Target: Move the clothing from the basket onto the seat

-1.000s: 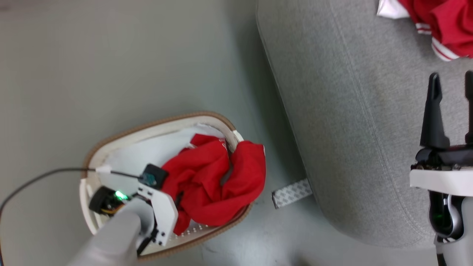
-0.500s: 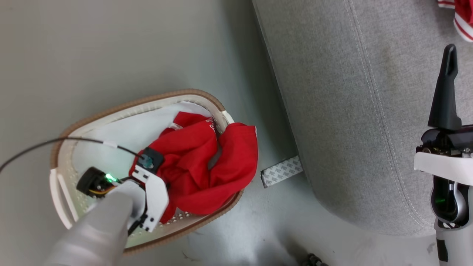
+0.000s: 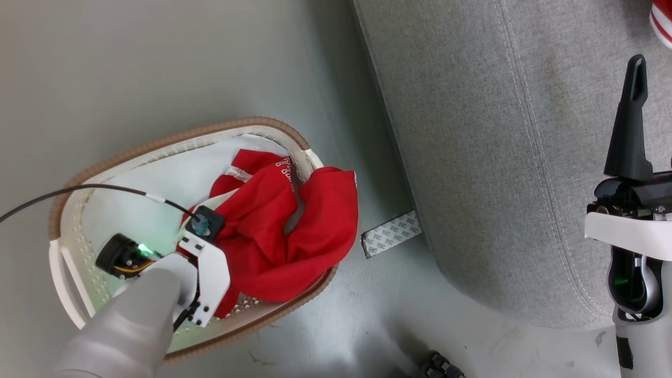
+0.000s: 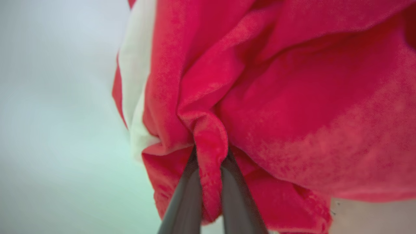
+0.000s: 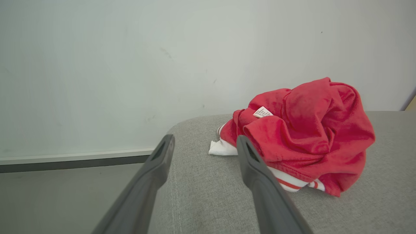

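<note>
left gripper [image 4: 210,162] pinching clothing [image 3: 283,236] | clothing overhangs basket [image 3: 184,139] rim | right gripper [image 5: 204,139] jaws apart

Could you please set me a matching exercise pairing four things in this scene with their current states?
1. left end effector
2. right end effector
3. basket
4. patterned strip

A. open, empty, over the seat
B. flat on the floor by the seat
C. shut on a fold of clothing
D. clothing draped over its rim

Pairs: 1-C, 2-A, 3-D, 4-B

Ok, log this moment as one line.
stage: grasp | left gripper: shut on clothing in basket | right gripper: open over seat
</note>
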You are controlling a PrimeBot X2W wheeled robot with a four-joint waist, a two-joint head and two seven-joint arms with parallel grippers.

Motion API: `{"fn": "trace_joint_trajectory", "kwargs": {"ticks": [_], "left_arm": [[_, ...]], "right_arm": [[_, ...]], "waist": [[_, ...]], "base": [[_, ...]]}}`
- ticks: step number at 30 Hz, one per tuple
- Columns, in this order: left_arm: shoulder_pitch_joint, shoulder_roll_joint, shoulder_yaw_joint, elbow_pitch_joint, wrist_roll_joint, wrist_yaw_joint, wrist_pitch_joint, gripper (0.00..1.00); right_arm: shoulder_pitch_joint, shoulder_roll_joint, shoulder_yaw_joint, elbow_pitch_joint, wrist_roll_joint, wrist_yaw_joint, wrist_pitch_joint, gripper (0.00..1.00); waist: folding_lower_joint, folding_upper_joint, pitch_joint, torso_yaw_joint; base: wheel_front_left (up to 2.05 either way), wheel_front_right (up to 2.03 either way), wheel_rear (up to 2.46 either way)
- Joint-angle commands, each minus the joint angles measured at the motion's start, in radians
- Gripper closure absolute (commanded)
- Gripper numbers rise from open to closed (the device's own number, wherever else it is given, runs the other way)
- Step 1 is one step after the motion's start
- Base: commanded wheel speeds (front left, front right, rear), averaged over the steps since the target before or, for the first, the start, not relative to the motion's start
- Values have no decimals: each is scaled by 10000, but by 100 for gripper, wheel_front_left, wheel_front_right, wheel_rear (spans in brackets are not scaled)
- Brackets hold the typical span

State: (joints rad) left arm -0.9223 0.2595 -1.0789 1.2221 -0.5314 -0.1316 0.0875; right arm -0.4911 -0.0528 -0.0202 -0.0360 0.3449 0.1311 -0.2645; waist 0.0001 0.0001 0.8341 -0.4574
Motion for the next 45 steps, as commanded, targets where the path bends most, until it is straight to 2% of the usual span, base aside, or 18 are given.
{"fn": "trace_joint_trajectory", "kwargs": {"ticks": [1,8,15,35,39,45], "left_arm": [[-129,91,-95,-48,-236,21,-188,100],[-97,-80,-350,-87,-567,21,-438,100],[168,-438,-483,-149,-1090,21,-1055,100],[1365,-1515,-849,-804,-2359,21,-3341,100],[1563,-1617,-717,-1208,-2426,21,-3518,100],[2006,-1384,270,-2557,-2089,178,-3524,100]], "right_arm": [[-160,34,7,34,-8,-4,4,0],[-150,30,-21,82,-191,-4,4,0],[-99,-51,146,265,-434,-4,4,0],[857,-781,693,1156,-483,-4,4,0],[1147,-878,811,1329,-406,-4,4,0],[1701,-975,1043,1639,-286,-4,6,0]], "waist": [[-1,-1,-78,40],[-1,-1,-373,220],[-1,-1,-1146,621],[-1,-1,-4876,2170],[-1,-1,-5603,2524],[-1,-1,-6613,3089]], "base": [[0,0,0],[0,0,0],[0,0,0],[0,0,0],[0,0,0],[0,0,0]]}}
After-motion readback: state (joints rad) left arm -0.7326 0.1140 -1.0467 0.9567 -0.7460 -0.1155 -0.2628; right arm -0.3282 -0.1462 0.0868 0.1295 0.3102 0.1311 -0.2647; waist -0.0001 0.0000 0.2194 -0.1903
